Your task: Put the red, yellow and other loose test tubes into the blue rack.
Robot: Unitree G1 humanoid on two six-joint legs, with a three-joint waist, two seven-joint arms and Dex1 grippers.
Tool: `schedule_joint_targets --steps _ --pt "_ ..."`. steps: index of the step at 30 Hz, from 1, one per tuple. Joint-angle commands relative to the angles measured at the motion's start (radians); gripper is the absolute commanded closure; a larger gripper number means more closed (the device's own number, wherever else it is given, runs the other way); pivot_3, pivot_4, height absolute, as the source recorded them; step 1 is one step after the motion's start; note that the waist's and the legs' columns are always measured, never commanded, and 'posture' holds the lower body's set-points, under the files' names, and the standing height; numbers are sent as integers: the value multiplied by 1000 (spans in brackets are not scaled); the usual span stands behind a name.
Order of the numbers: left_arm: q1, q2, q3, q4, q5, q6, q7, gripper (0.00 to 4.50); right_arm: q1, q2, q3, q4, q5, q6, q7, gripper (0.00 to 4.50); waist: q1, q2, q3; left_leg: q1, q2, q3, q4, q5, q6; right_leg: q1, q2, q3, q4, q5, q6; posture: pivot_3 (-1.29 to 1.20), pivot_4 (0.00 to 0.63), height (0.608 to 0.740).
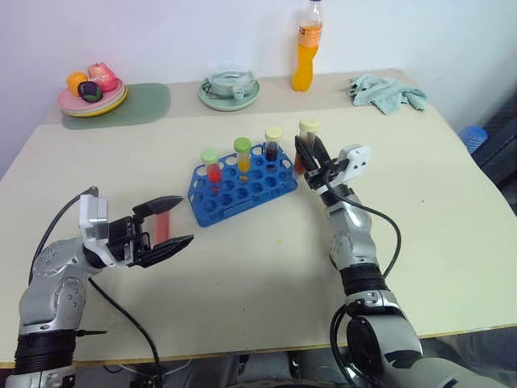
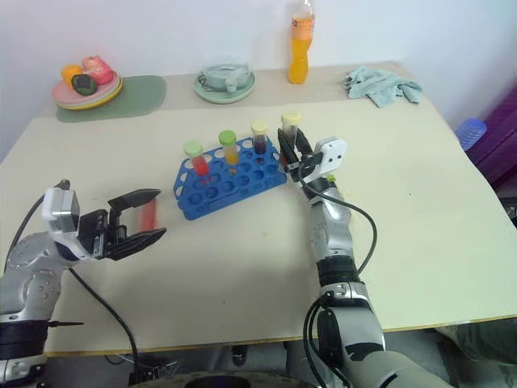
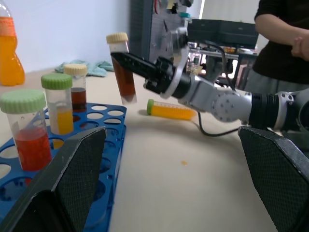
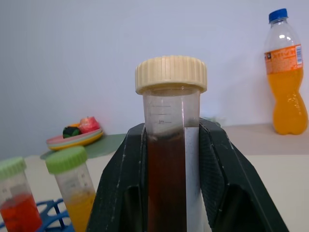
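The left gripper hangs wide open, empty. The blue rack holds three upright tubes. Beside it the right gripper clamps the brown tube; another tube perhaps lies behind.

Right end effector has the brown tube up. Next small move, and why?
Probably shift it left over a free hole in the blue rack and lower. The right end effector holds the brown tube just off the rack's right end; three tubes already stand in the back row.
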Motion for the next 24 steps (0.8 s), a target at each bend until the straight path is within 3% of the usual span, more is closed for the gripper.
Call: schedule_joint_targets --steps 1,11,24 --pt "14 10 33 -64 -31 10 27 0 -42 23 6 56 4 -75 36 3728 0 0 0 1 0 0 -1 0 0 0 0 0 0 0 0 0 150 740" --pt "-8 27 13 -204 -56 104 164 0 -105 55 11 280 -37 -173 57 3728 2 0 0 3 1 0 -1 0 0 1 1 1 1 0 -1 0 150 740" --pt "-10 35 17 -199 -54 105 171 0 -172 58 -12 458 -63 -298 8 3728 0 0 -1 5 2 0 -2 0 -1 2 4 2 1 1 -2 0 150 740"
